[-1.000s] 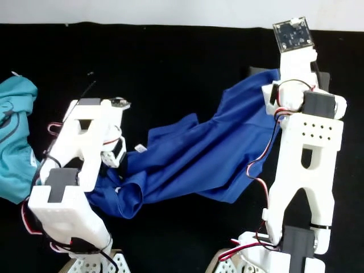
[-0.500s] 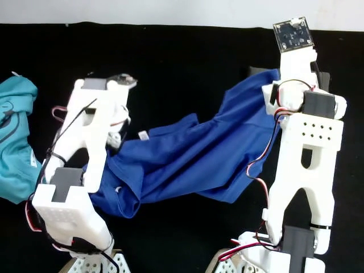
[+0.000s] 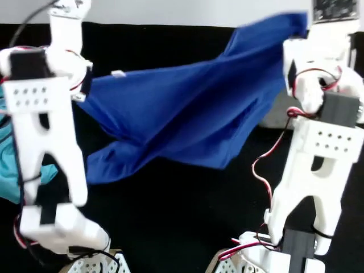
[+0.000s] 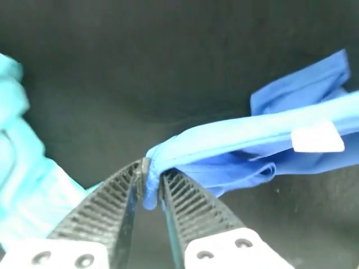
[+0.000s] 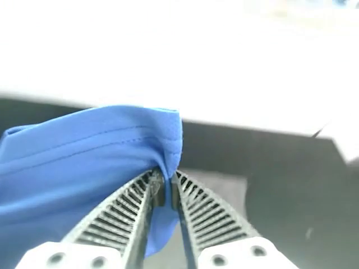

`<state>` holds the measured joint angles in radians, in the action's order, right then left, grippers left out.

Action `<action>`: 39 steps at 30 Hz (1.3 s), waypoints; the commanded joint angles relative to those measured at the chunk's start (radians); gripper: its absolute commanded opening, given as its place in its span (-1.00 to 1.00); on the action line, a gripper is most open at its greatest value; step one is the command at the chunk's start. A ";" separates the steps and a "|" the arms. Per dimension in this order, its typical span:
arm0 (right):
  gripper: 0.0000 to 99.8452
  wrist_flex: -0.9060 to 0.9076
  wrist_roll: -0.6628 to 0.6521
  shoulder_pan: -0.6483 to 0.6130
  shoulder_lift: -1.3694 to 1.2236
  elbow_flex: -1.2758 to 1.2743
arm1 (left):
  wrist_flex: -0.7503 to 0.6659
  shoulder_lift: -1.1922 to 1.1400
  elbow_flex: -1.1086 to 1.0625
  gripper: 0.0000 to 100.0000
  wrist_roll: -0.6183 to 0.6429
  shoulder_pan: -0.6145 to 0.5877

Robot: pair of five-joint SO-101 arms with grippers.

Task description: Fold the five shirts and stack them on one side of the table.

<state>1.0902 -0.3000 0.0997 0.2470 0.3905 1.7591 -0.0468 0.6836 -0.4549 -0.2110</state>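
Lifted higher, the blue shirt [image 3: 187,108] (soft, creased) sags.

Stretched blue shirt [image 3: 187,108] bars the middle — room to pass beneath; teal shirt [image 3: 5,170] at far left.

Blue shirt [image 3: 187,108] and teal shirt [image 4: 22,185] are made of smooth matt cloth. Table [image 3: 170,216] is covered in matt black fabric. Left arm [image 3: 40,131] and right arm [image 3: 318,153] are cased in smooth white plastic.

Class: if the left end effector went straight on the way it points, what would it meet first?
The blue shirt, pinched between the tips of the left end effector; past that fold, probably the black table, though depth is unclear.
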 commanded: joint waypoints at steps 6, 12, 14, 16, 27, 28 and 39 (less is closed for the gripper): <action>-0.99 0.093 0.009 0.013 0.031 0.392 | 0.006 0.414 0.039 -0.99 0.003 -0.013; -0.99 0.133 0.009 0.013 0.031 0.504 | -0.071 0.545 0.039 -0.99 0.002 -0.015; -0.99 0.133 0.005 0.018 0.031 0.526 | -0.072 0.553 0.039 -0.99 0.002 -0.015; -0.99 0.143 -0.031 0.018 0.033 0.567 | -0.071 0.558 0.039 -0.99 0.002 -0.015; -0.99 0.289 -0.060 0.013 0.031 0.906 | -0.063 0.610 0.067 -0.99 0.003 -0.111; -0.99 0.277 -0.060 0.013 0.031 0.908 | -0.063 0.605 0.067 -0.99 0.003 -0.111; -0.99 0.219 -0.060 0.015 0.045 0.920 | -0.063 0.615 0.071 -0.99 0.005 -0.111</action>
<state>1.3280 -0.3475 0.1043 0.2716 1.2789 1.7100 0.5301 0.7311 -0.4580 -0.3107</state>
